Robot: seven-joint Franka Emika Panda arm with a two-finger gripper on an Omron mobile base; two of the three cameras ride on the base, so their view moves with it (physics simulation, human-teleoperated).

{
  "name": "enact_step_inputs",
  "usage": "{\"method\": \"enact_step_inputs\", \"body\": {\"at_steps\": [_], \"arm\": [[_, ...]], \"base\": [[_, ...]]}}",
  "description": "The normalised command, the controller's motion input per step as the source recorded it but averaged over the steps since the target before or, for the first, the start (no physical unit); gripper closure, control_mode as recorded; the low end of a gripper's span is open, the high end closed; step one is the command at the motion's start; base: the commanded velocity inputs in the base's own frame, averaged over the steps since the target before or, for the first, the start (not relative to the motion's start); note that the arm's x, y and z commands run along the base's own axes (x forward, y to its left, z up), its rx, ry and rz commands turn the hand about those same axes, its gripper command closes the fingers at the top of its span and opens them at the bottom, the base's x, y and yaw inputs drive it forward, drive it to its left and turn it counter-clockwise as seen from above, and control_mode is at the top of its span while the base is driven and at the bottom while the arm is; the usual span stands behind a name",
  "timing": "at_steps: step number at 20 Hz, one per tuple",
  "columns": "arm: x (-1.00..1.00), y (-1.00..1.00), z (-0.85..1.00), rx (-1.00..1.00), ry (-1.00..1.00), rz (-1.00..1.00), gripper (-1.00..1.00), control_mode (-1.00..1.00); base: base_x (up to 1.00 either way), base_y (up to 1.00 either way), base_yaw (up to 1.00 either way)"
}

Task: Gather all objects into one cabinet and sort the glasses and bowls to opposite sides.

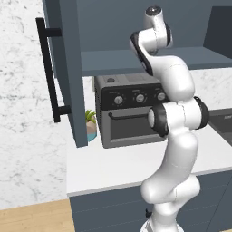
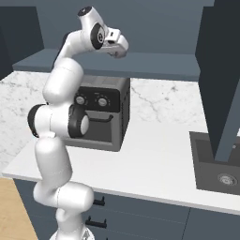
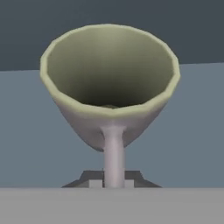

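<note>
A cream mug (image 3: pixel 109 78) faces me in the hand view, mouth open toward the camera, its handle running down between my fingertips. My gripper (image 3: pixel 113 181) is shut on that handle. In the right base view the gripper (image 2: pixel 120 49) is raised to the dark slate-blue wall cabinet (image 2: pixel 154 65), over its lowest board. The cabinet's door (image 1: pixel 68 68) stands open at the left, with its long black bar handle (image 1: pixel 47 68). In the left base view the arm hides the hand. The bowl is out of view.
A dark toaster oven (image 1: pixel 131 108) stands on the white counter (image 1: pixel 113 167) under the cabinet, with a small potted plant (image 1: pixel 90 121) beside it. A dark sink (image 2: pixel 218 164) is set into the counter at the right, below another open door (image 2: pixel 220 79).
</note>
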Motion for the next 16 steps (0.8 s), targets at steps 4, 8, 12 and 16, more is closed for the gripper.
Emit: {"method": "enact_step_inputs", "body": {"at_steps": [4, 8, 12, 16], "arm": [[-1.0, 0.04, 0.71, 0.02, -0.15, 0.04, 1.0, -1.0], [-0.97, 0.08, 0.77, 0.0, -0.17, 0.04, 1.0, -1.0], [-0.16, 0.01, -0.03, 0.0, 0.03, 0.0, 1.0, -1.0], [-0.86, 0.03, -0.3, -0.03, 0.17, 0.03, 1.0, -1.0]], "base": [[0.0, 0.0, 0.0], [0.0, 0.0, 0.0], [0.0, 0.0, 0.0], [0.0, 0.0, 0.0]]}}
